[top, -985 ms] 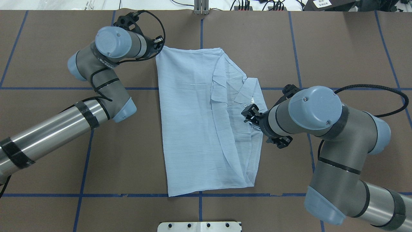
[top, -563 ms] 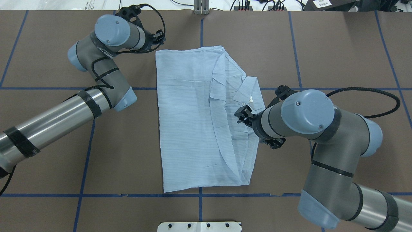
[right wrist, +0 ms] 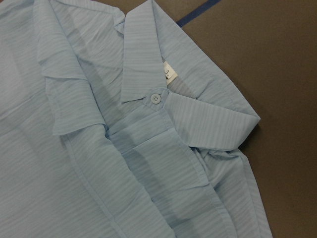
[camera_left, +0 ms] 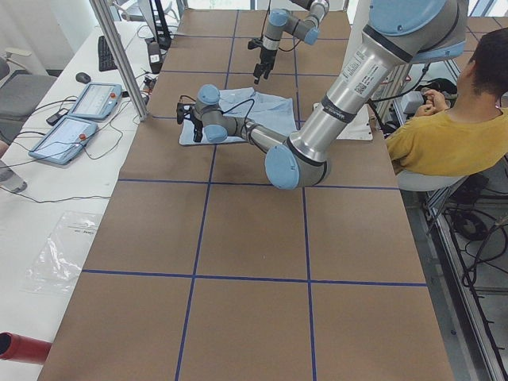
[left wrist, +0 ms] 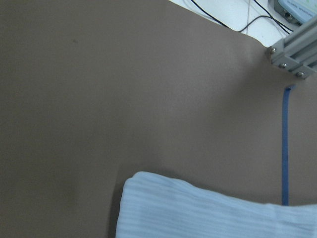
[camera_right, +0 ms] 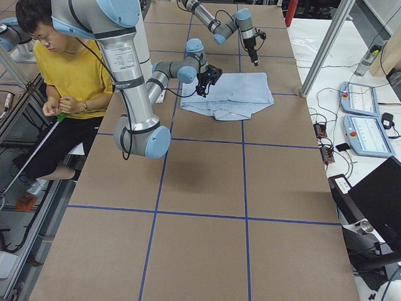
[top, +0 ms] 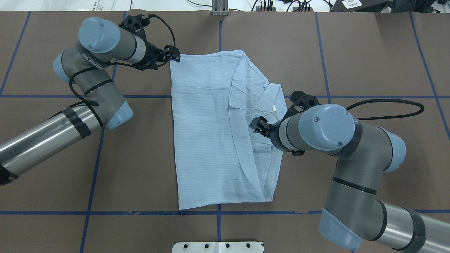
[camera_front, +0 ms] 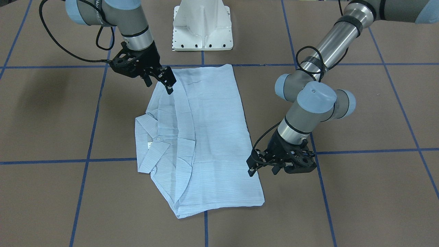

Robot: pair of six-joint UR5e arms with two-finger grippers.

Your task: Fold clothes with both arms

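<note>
So the light blue shirt (top: pixel 207 133) is lying flat in the middle of the brown table (top: pixel 369 52), folded into a rough rectangle. Its collar (right wrist: pixel 148 64) is sitting on the robot's right side, with a white button (right wrist: pixel 156 98) and a small label (right wrist: pixel 168 73) showing there.

The right gripper (top: pixel 256 125) is hovering well above the folded placket below the collar. Its jaws are standing apart and holding nothing.

The left gripper (top: pixel 173 56) is hanging at the far left corner of the shirt. It looks spread open too, I think, but it's small in every view. It's not touching the cloth.

A person in a yellow top (camera_left: pixel 444 135) is sitting behind the robot.
</note>
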